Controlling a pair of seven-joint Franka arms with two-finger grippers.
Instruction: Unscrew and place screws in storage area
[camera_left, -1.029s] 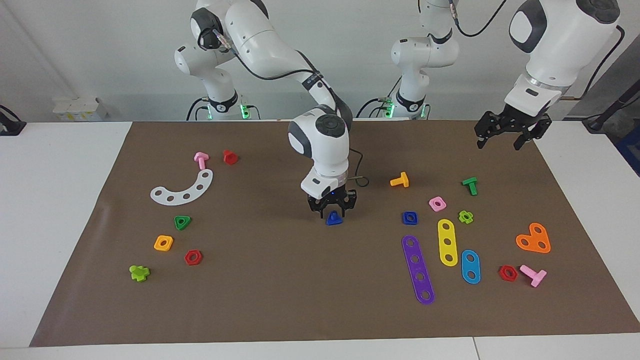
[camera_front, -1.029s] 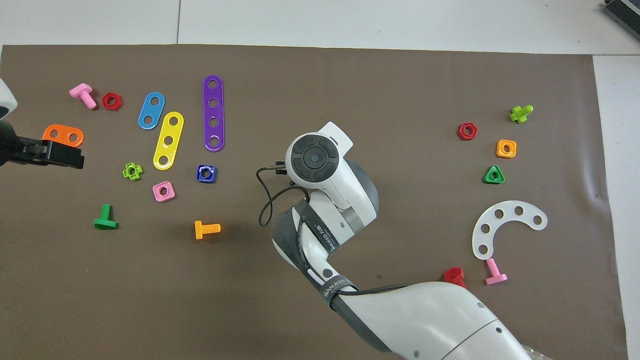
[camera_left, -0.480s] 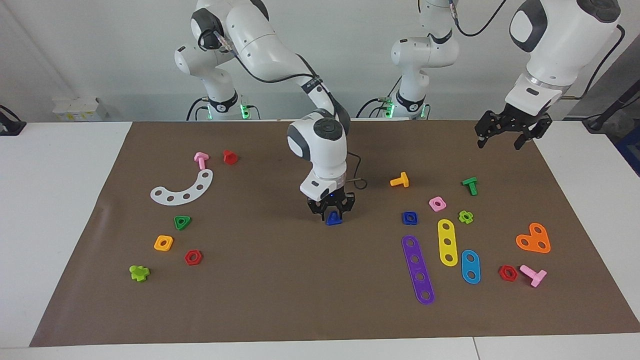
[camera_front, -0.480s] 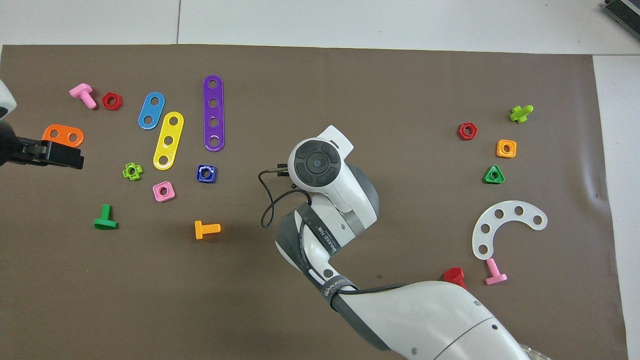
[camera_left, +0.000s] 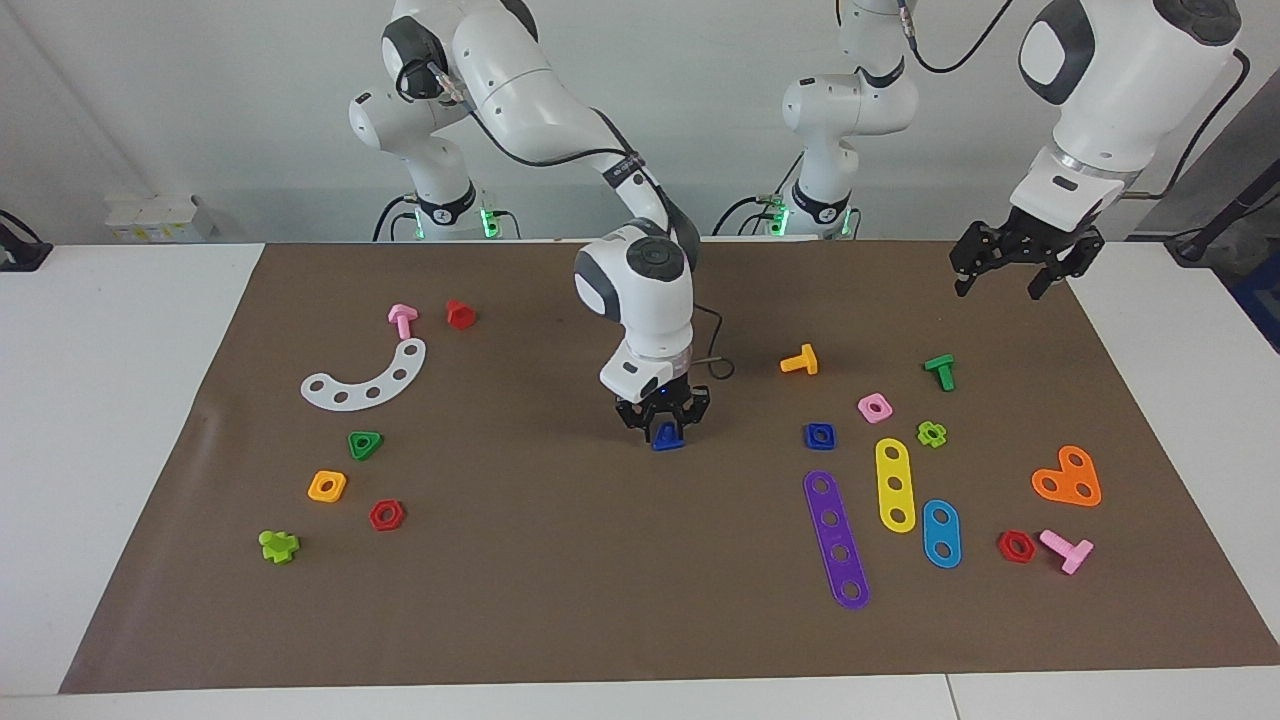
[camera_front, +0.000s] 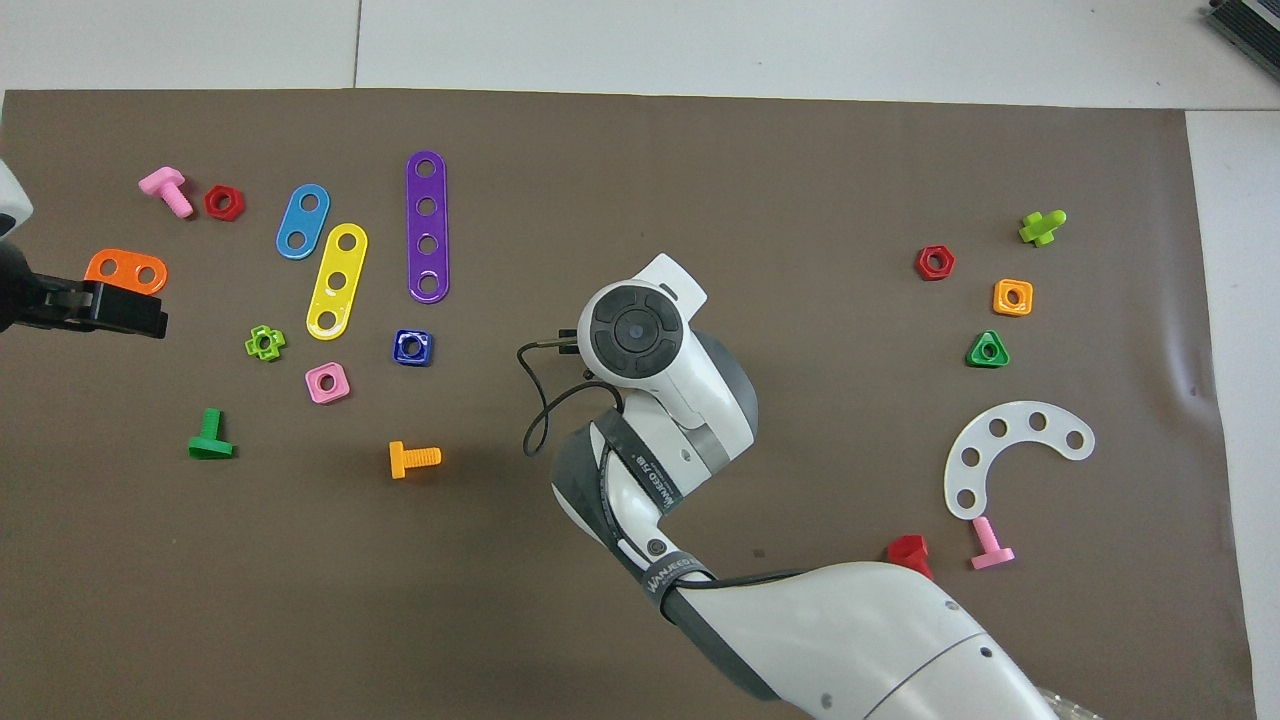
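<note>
One triangular blue screw (camera_left: 667, 435) – right end effector (camera_left: 664, 424) clamped.

The bolt (camera_left: 667, 435) is small, dark blue plastic, with a flat triangular head. It sits at the middle of the brown mat (camera_left: 560, 580), gripped between the closed fingers of the right tool (camera_left: 664, 428), which stands straight above it; one point of the triangle faces up toward the tool. Only its head shows below the fingers. From above, the arm hides it entirely.

The storage area (camera_left: 350, 470) is a bare patch of mat well away from that tool, toward the right arm's end of the bench, among a white curved strip (camera_left: 366, 380), green triangle nut (camera_left: 364, 444), orange square nut (camera_left: 327, 486) and red hexagon nut (camera_left: 386, 515).
</note>
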